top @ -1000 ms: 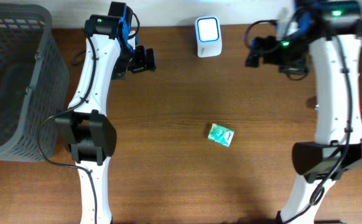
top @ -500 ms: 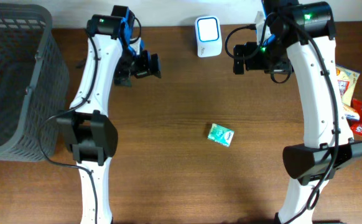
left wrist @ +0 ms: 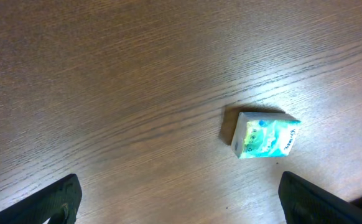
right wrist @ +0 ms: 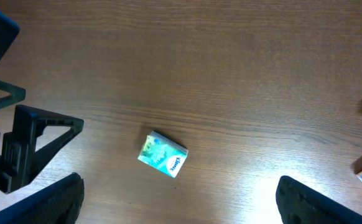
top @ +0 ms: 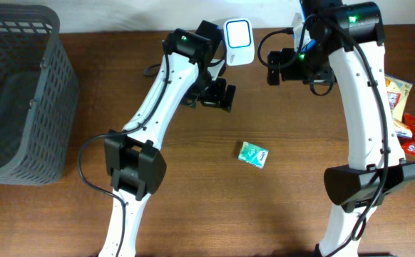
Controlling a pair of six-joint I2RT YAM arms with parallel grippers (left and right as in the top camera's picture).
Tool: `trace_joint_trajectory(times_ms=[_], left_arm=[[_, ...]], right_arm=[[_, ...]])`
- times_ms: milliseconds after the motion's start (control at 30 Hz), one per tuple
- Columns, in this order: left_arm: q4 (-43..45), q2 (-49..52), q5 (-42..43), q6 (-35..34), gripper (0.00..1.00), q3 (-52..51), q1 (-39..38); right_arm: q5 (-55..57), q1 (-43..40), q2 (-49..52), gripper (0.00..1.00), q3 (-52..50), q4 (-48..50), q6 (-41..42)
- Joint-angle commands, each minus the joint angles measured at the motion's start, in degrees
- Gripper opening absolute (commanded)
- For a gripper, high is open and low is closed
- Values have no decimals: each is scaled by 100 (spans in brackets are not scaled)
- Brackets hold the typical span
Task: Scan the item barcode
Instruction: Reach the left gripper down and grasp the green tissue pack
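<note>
far left, the grey basket [top: 22,93] is sitting out of play. next along, the left gripper [top: 218,96] is hanging over the table [top: 193,200], jaws spread wide and carrying nothing; its wrist camera is showing both fingers apart with the green packet on the wood below them. just beyond it, the white scanner [top: 238,41] is standing at the table's back edge. the green packet [top: 253,154] is lying flat on the wood mid-table, well apart from the scanner and touching neither arm. the right gripper [top: 282,68] is hovering beside the scanner, released as well, nothing in it. at the far right edge, some snack packets [top: 407,114] are waiting.

so this looks like the reach-in stage: nothing is grasped. the next move is calling for one arm to come down over the packet, line its fingers across the narrow sides, close, lift, and turn the coded face toward the scanner. no barcode is showing on the upper face, so a flip is probably coming.
</note>
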Motion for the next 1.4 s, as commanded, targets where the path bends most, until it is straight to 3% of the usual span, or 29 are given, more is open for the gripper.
trace_joint_trajectory(times_ms=[0, 533, 667, 967, 1067, 1233, 1367], left_arm=[[13, -57, -155, 87, 99, 20, -50], [-382, -57, -393, 87, 99, 20, -50], [-435, -57, -232, 90, 99, 20, -70], [-197, -57, -153, 90, 96, 20, -627], [-205, -57, -155, 87, 93, 20, -791], [-289, -57, -153, 87, 93, 17, -866], [-264, -52, -103, 87, 93, -44, -876]], right_arm=[[-33, 59, 11, 98, -20, -31, 17], [-31, 59, 11, 98, -20, -2, 15], [9, 59, 11, 98, -20, 715, 15], [348, 13, 11, 98, -20, 964, 15], [813, -372, 11, 98, -20, 841, 201], [140, -1779, 11, 98, -20, 468, 275], [50, -2452, 13, 98, -20, 114, 275]])
